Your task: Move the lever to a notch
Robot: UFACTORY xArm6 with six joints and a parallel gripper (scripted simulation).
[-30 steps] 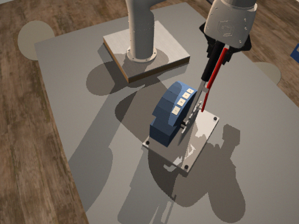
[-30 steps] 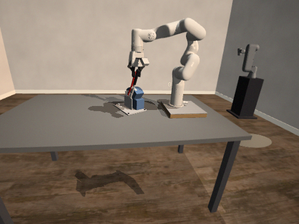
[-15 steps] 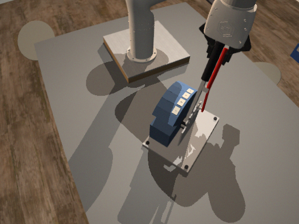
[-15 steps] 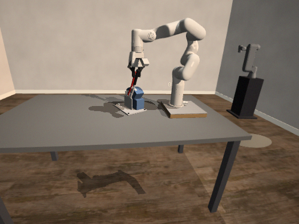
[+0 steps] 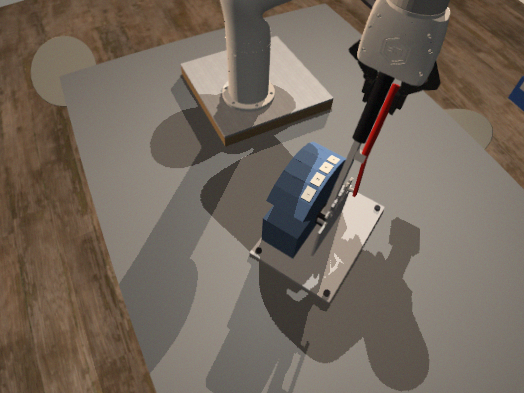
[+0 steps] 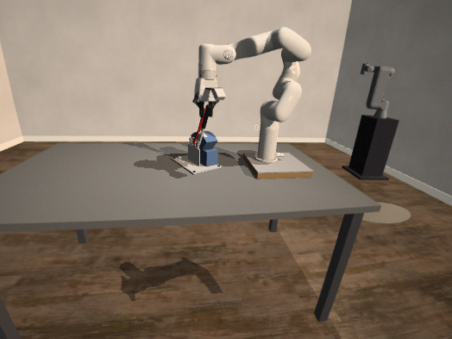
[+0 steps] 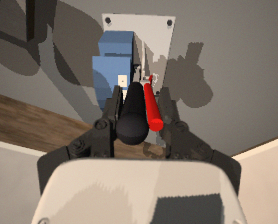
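A lever with a black handle (image 5: 369, 110) and a red bar (image 5: 378, 121) stands on a metal base plate (image 5: 327, 245), beside a blue notched block (image 5: 295, 198) that carries several small number plates (image 5: 320, 178). The lever leans toward the far end of the block. My gripper (image 5: 385, 98) is shut on the handle and the red bar together; in the wrist view the red bar (image 7: 152, 106) lies pressed against the handle (image 7: 132, 116) between my fingers. The numbers on the plates are too small to read. The latch at the lever's foot (image 5: 345, 190) is partly hidden.
The arm's own base (image 5: 247, 48) stands on a wooden plate (image 5: 255, 93) behind the lever. A second small arm on a black pedestal (image 6: 373, 145) stands on the floor at the right, off the table.
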